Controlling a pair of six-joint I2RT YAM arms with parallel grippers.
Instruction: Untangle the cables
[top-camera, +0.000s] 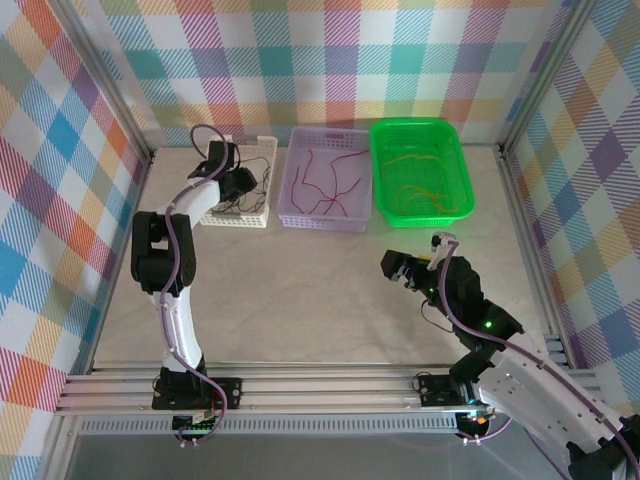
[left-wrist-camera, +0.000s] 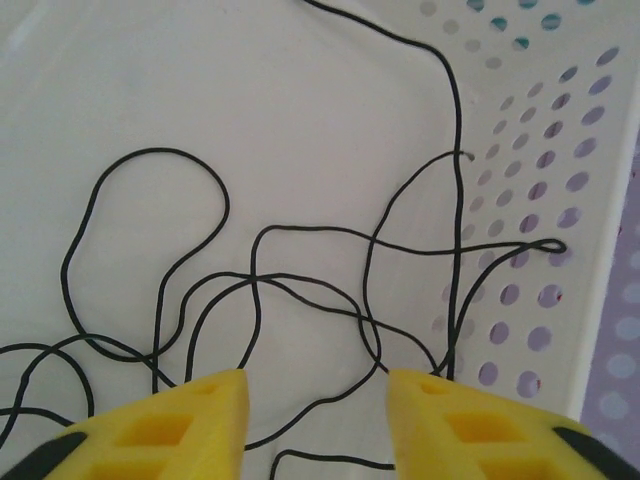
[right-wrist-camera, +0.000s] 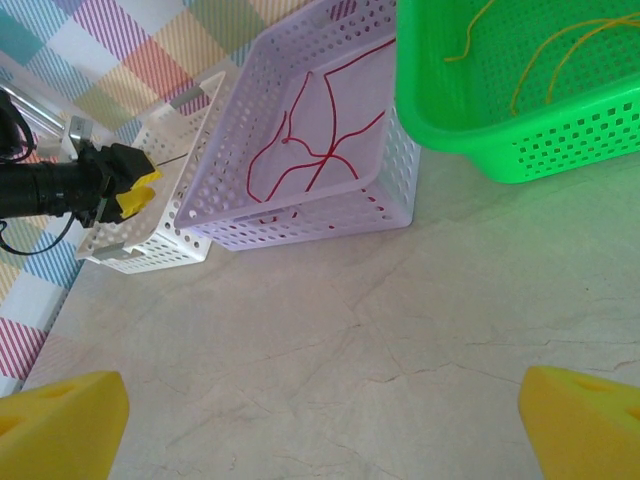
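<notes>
My left gripper (left-wrist-camera: 316, 380), part-open and empty, is hovering over thin black wires (left-wrist-camera: 300, 232) in a white perforated basket (left-wrist-camera: 250, 80), risking a snagged loop as I lift.

- Left arm (top-camera: 178, 330): white links, black joints, purple cable (top-camera: 176, 243) along it.
- Right arm (top-camera: 530, 395): same colours, small green light (top-camera: 487, 323).
- Left gripper (left-wrist-camera: 315, 375): yellow wedge-shaped fingers (left-wrist-camera: 190, 425), black-backed.

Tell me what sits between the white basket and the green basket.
The lilac basket, holding red cables, sits between the white basket and the green basket, as the top view shows.
</notes>
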